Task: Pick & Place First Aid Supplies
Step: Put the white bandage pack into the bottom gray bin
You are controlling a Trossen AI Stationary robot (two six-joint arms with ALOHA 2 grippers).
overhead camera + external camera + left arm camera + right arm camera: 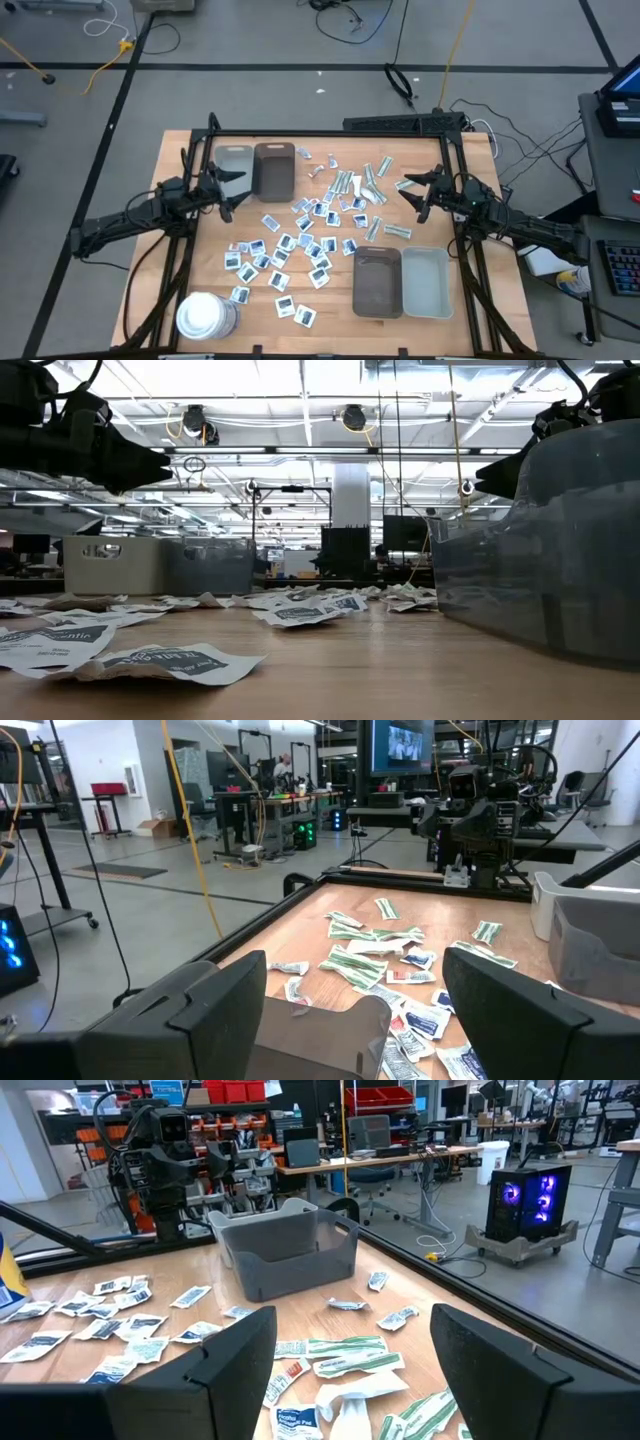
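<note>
The first aid supplies (310, 235) lie scattered across the middle of the wooden desk (480, 175), white square packets toward the left and pale green strips (360, 185) toward the right. The left hand (232, 192) and right hand (412, 192) hover on either side, both spread open and empty.

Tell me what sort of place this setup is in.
Likely a robotics lab or workshop: cables trail across the floor, a lit computer tower stands nearby, and workbenches with equipment fill the room behind the wooden table.

Trays (274, 170) — white cylinder (206, 315) — table (180, 160)
</note>
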